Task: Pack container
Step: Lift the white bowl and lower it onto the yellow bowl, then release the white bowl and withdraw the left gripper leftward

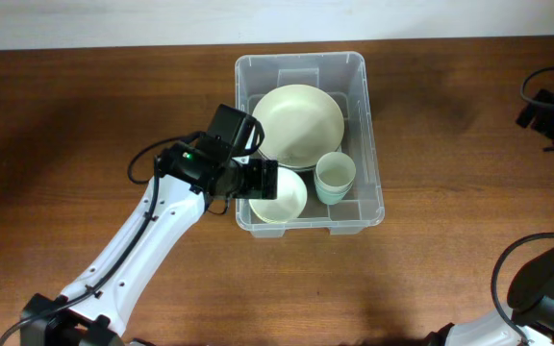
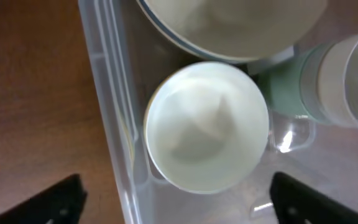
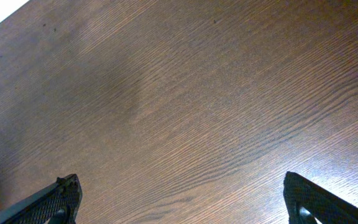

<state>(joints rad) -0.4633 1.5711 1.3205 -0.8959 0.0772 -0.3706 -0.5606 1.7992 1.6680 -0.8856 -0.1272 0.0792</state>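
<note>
A brown wood-grain table (image 1: 65, 96) fills the overhead view, with a pale strip along its far edge. Every place below is given from the container (image 1: 301, 61), a clear plastic bin standing at the middle of the table.

From well left of and nearer than the container, the left arm (image 1: 152, 231) reaches up to its left wall. The left gripper (image 1: 263, 180) hangs over the near-left corner. Its claw is released, with the fingers spread wide and nothing between them. In the left wrist view one fingertip sits outside the container's left wall and the other over its inside.

Directly under that claw, in the container's near-left corner, sits a small pale bowl (image 2: 207, 124). A large cream bowl (image 1: 301, 123) fills the far half, overlapping the small bowl's rim. A pale mint cup (image 1: 335, 176) stands in the near-right part, just beside the small bowl.

Well right of the container, the right gripper (image 3: 179, 186) hovers over bare wood, also released and empty.

The packing looks nearly done, as no loose item shows on the table. The risk lies with the left claw. Because it straddles the wall, a drop or sideways swing could strike the rim and shove the light container. An inward drift could knock the small bowl.
</note>
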